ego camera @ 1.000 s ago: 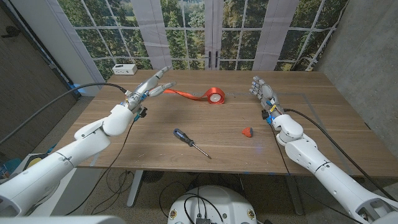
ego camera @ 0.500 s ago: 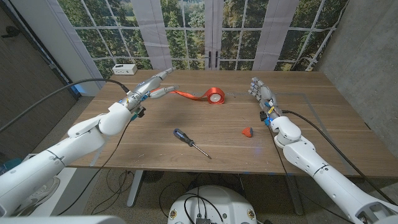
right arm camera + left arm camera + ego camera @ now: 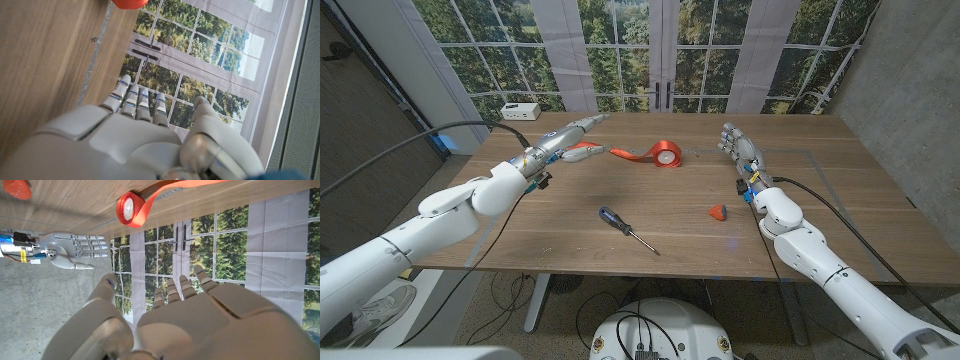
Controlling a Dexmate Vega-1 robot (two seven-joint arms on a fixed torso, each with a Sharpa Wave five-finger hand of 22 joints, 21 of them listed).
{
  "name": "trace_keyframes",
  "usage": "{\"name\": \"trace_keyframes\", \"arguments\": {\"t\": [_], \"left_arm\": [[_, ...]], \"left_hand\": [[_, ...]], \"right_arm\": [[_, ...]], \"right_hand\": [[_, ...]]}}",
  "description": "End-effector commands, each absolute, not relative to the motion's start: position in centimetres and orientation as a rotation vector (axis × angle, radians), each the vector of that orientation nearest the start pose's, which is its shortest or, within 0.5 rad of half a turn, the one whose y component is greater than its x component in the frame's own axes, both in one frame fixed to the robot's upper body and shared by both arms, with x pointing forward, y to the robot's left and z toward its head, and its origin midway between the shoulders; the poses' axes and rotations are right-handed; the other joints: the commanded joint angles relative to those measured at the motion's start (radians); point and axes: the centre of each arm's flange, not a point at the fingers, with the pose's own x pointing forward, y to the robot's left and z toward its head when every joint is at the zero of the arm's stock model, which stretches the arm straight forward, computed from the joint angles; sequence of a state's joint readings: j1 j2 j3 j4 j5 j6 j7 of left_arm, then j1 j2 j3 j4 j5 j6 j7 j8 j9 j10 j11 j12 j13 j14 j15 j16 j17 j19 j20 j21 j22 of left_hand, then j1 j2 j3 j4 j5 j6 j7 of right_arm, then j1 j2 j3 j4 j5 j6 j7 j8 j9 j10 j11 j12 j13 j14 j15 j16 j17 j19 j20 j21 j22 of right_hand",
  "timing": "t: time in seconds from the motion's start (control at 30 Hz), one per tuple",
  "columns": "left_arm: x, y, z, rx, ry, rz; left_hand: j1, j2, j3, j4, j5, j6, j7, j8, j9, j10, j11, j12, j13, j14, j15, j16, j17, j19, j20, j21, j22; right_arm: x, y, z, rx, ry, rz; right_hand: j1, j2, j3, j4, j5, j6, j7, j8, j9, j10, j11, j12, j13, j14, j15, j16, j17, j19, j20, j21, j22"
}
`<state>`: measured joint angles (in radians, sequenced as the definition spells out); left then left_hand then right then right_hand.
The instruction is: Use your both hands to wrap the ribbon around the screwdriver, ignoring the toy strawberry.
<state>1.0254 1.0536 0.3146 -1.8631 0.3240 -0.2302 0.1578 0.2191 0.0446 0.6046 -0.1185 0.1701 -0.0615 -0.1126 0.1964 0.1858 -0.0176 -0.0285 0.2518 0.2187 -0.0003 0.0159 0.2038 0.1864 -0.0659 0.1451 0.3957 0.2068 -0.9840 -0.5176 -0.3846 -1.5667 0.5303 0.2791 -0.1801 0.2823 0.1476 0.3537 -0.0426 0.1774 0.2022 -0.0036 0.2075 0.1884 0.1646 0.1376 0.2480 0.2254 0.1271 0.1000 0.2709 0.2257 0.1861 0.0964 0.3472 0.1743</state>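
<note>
The left hand [image 3: 570,140] reaches with spread, empty fingers beside the ribbon [image 3: 650,153] tail (roll at the counter's far middle). The screwdriver [image 3: 626,229] lies nearer. The right hand [image 3: 740,147] stands open.

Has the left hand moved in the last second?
Yes. The left hand has moved above the table toward the ribbon roll, which has stayed put.

The place looked like a robotics lab or test room: a plain wooden table [image 3: 840,160] stood before a printed backdrop of paned windows and forest [image 3: 650,50], flanked by a dark door and a bare grey concrete wall [image 3: 910,80], with black cables [image 3: 380,170] trailing off the table's edges.
</note>
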Motion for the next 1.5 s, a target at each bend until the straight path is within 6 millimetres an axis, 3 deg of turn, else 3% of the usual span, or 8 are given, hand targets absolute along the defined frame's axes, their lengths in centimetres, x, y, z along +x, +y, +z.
{"name": "trace_keyframes", "arguments": {"t": [0.03,0.77,1.0,1.07,1.13,1.33,1.4,1.5], "left_arm": [[50.7,27.9,3.6,1.444,-0.907,-0.121],[49.5,26.9,2.9,1.591,-0.912,-0.149],[49.1,25.7,2.6,1.708,-0.904,-0.152],[48.9,25.4,2.6,1.738,-0.918,-0.143],[48.7,25.1,2.5,1.770,-0.916,-0.142],[48.5,24.3,2.6,1.844,-0.902,-0.155],[48.3,24.1,2.5,1.863,-0.913,-0.154],[48.1,23.7,2.6,1.904,-0.890,-0.181]], "left_hand": [[0.004,-0.013,-0.006,-0.003,-0.001,0.011,-0.005,0.006,0.002,0.012,-0.003,0.007,-0.001,0.018,0.004,0.007,0.001,0.005,0.015,0.002,0.004],[0.031,-0.018,-0.003,-0.029,0.002,0.004,-0.007,0.003,0.001,0.018,0.001,0.005,-0.003,0.018,0.004,0.003,0.000,0.002,0.027,-0.002,0.002],[0.075,-0.036,-0.001,-0.055,0.003,0.071,0.031,0.031,0.003,0.030,-0.003,0.005,-0.004,0.024,-0.006,0.001,0.000,0.016,0.015,-0.002,-0.001],[0.099,-0.046,-0.002,-0.059,0.004,0.100,0.079,0.039,0.004,0.037,0.001,0.005,-0.005,0.027,-0.008,0.000,0.000,0.017,0.013,-0.004,-0.002],[0.110,-0.053,-0.003,-0.061,0.004,0.117,0.096,0.045,0.004,0.039,0.002,0.005,-0.005,0.029,-0.015,0.001,0.000,0.022,0.013,-0.004,-0.003],[0.146,-0.076,-0.007,-0.065,0.008,0.169,0.100,0.063,0.006,0.065,-0.009,0.011,-0.005,0.041,-0.019,0.003,0.000,0.037,0.020,-0.002,-0.005],[0.177,-0.091,-0.010,-0.064,0.012,0.208,0.119,0.074,0.006,0.089,-0.015,0.017,-0.006,0.051,-0.025,0.004,-0.001,0.046,0.021,-0.003,-0.006],[0.198,-0.104,-0.014,-0.064,0.014,0.223,0.113,0.078,0.006,0.108,-0.019,0.022,-0.007,0.069,-0.030,0.008,-0.001,0.056,0.019,-0.001,-0.006]], "right_arm": [[60.0,-23.6,-3.6,0.018,-0.668,0.162],[59.3,-23.1,-4.1,0.029,-0.674,0.138],[59.4,-22.9,-4.2,0.034,-0.674,0.139],[59.5,-22.9,-4.3,0.037,-0.671,0.137],[59.5,-22.9,-4.3,0.040,-0.671,0.138],[59.6,-22.9,-4.6,0.046,-0.666,0.132],[59.6,-22.9,-4.7,0.048,-0.664,0.132],[59.6,-23.0,-4.7,0.052,-0.664,0.127]], "right_hand": [[0.007,-0.006,0.002,-0.007,-0.001,0.007,0.000,0.004,0.001,0.015,-0.002,0.005,0.003,0.012,-0.002,0.007,0.002,0.011,0.001,-0.002,0.005],[0.004,-0.005,0.000,-0.008,-0.002,0.009,0.000,0.001,0.001,0.014,-0.004,0.002,0.003,0.014,-0.002,0.008,0.005,0.013,0.005,-0.008,0.006],[0.004,-0.005,-0.001,-0.009,-0.002,0.009,0.000,0.000,0.001,0.015,-0.006,0.001,0.003,0.014,-0.002,0.008,0.006,0.014,0.005,-0.010,0.006],[0.003,-0.005,-0.001,-0.009,-0.002,0.010,0.001,-0.001,0.001,0.015,-0.008,0.000,0.003,0.014,-0.002,0.008,0.006,0.014,0.005,-0.010,0.006],[0.003,-0.005,-0.001,-0.009,-0.002,0.010,0.000,-0.001,0.001,0.014,-0.007,0.000,0.003,0.015,-0.002,0.008,0.006,0.015,0.005,-0.011,0.006],[0.002,-0.004,-0.002,-0.009,-0.002,0.010,0.001,-0.002,0.001,0.015,-0.006,-0.001,0.004,0.015,-0.002,0.009,0.007,0.015,0.004,-0.012,0.006],[0.001,-0.004,-0.002,-0.008,-0.002,0.010,0.001,-0.002,0.001,0.015,-0.005,-0.001,0.004,0.015,-0.002,0.009,0.007,0.015,0.004,-0.013,0.006],[-0.001,-0.004,-0.003,-0.007,-0.002,0.010,0.000,-0.002,0.001,0.015,-0.007,-0.001,0.004,0.016,-0.002,0.009,0.008,0.016,0.004,-0.013,0.006]]}}
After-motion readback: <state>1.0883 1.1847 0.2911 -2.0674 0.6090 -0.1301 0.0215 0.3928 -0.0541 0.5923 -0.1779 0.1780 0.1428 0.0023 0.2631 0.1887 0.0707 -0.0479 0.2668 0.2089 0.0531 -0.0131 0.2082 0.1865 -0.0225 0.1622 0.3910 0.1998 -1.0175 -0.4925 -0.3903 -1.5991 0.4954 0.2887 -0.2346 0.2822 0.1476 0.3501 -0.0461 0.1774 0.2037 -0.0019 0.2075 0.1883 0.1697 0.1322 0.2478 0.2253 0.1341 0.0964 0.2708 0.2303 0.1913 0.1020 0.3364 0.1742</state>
